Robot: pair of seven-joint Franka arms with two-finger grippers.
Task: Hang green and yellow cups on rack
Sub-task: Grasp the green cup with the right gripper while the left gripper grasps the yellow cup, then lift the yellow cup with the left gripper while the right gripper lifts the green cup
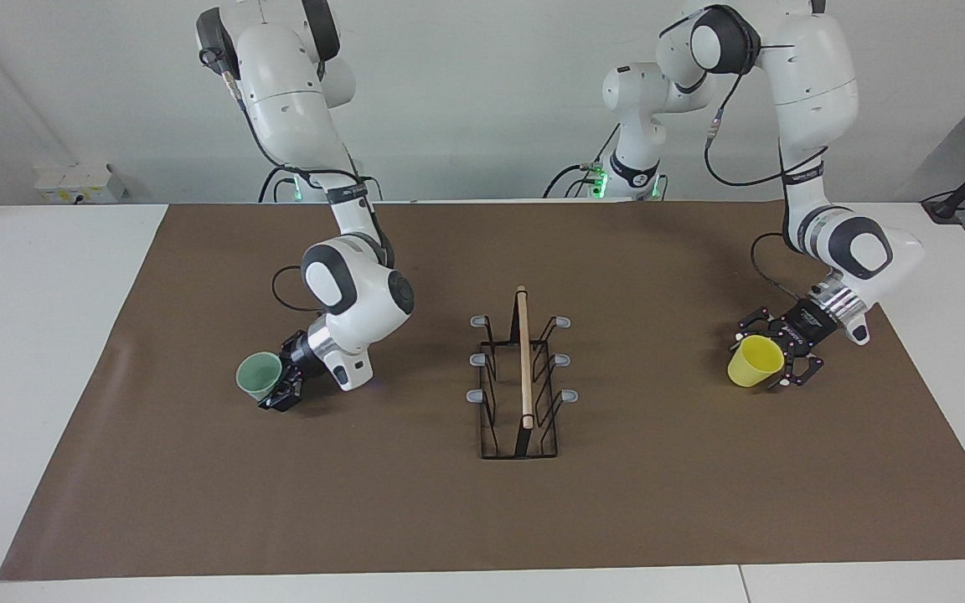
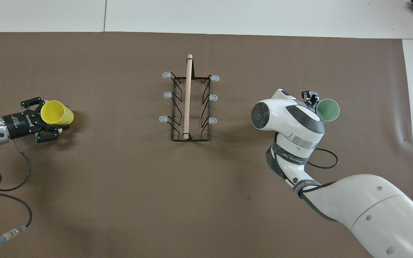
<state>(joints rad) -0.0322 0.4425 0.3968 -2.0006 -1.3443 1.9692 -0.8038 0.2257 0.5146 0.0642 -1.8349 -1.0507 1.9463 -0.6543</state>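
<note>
The rack (image 1: 524, 368) stands at the middle of the mat, a black wire frame with a wooden rod on top and grey-tipped pegs, all bare; it also shows in the overhead view (image 2: 188, 100). My left gripper (image 1: 777, 365) is open around the yellow cup (image 1: 755, 362), which lies tilted on its side low over the mat toward the left arm's end (image 2: 57, 113). My right gripper (image 1: 279, 390) is closing on the green cup (image 1: 259, 374) (image 2: 328, 110), upright with its mouth up, low over the mat toward the right arm's end. The right wrist hides most of its fingers from above.
A brown mat (image 1: 482, 519) covers most of the white table (image 1: 47, 335). A black cable loops (image 2: 321, 163) beside the right wrist. The left arm's base (image 1: 633, 167) stands at the table's edge between the two arms.
</note>
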